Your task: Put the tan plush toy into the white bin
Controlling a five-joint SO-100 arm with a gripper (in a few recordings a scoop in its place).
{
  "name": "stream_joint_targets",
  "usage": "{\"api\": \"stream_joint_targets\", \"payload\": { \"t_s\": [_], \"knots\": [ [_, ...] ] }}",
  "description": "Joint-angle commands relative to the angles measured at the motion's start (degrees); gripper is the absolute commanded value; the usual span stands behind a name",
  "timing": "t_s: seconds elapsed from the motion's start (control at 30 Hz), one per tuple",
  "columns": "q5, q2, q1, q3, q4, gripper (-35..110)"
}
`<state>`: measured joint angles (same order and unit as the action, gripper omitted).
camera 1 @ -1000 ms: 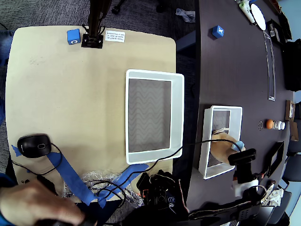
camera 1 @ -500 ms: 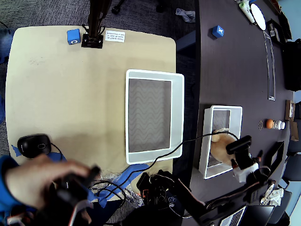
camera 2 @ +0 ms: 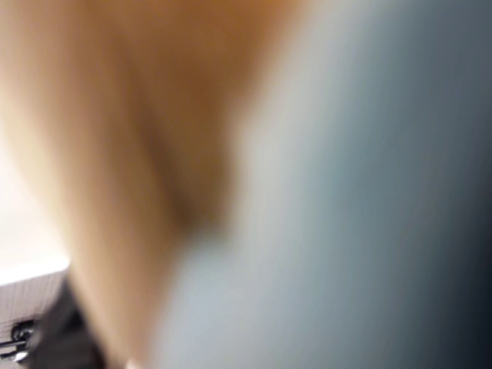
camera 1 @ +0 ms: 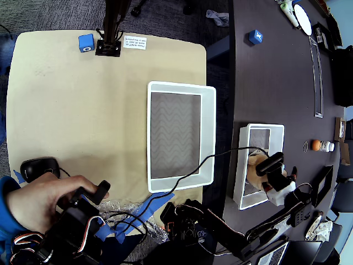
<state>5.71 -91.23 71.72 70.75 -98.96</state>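
The tan plush toy (camera 1: 253,165) sits in the smaller bin (camera 1: 251,132) under the pincer (camera 1: 263,171), can't tell if it's clamped or apart, so a loose grab could drop it on the dark bench (camera 1: 270,83) before reaching the white bin (camera 1: 208,132).

A small white rectangular paper label (camera 1: 135,42) lies on the tan bench (camera 1: 71,110), well apart from the hand (camera 1: 263,175). It carries lines of print too small to read. The only other legible text is the "O" and "X" on the blue cubes.
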Motion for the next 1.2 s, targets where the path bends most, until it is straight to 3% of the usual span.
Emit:
{"api": "stream_joint_targets", "payload": {
  "t_s": [0.0,0.17,0.8,1.17],
  "knots": [
    [0.35,-2.46,0.0,1.05,-0.26,67],
    [0.53,-3.08,0.44,1.85,-0.26,59],
    [0.09,-7.03,0.79,2.02,-0.35,6],
    [0.7,-8.35,0.44,0.97,-0.62,0]
  ]
}}
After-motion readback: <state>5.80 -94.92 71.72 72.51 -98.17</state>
